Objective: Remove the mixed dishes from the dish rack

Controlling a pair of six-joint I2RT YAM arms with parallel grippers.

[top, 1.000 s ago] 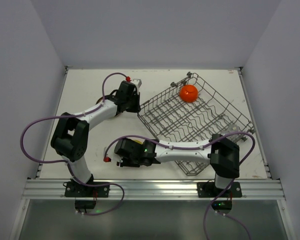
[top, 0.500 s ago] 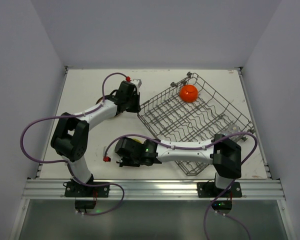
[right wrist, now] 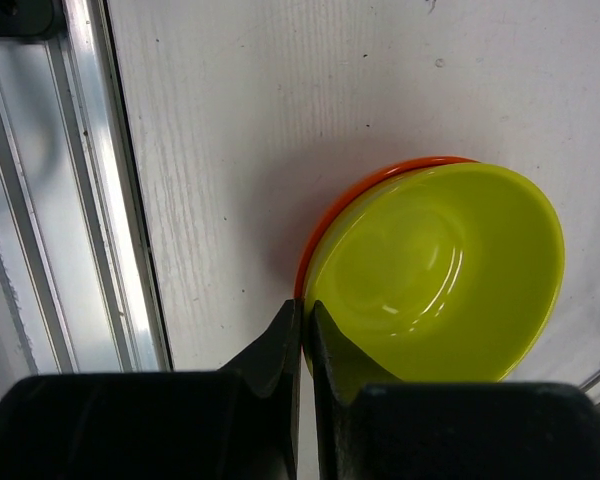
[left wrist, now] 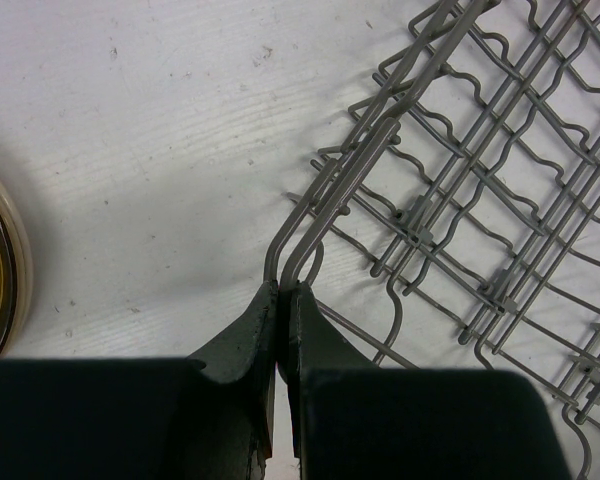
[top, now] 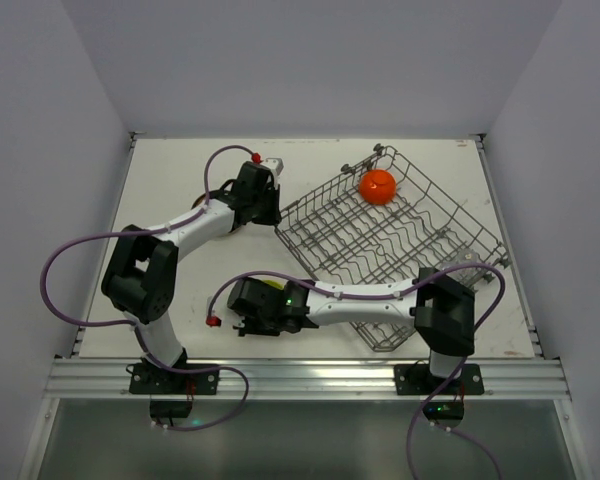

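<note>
My right end effector (right wrist: 302, 312), jaws closed, pinches the left rim of the glossy yellow-green bowl (right wrist: 440, 270), which is nested in an orange bowl (right wrist: 400, 167) on the table (right wrist: 280, 120). The other orange bowl (top: 377, 186) lies dome-up at upper right in the wire dish rack (top: 380, 250), nearer my left end effector (left wrist: 280, 295), which is pinched on the rack's corner wire.

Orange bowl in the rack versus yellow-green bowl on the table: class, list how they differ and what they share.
Place: the orange bowl sits in the rack, the yellow-green bowl out on the table. Company: the orange bowl is alone, the yellow-green bowl nests in a second orange bowl. Both are small, glossy and round.
</note>
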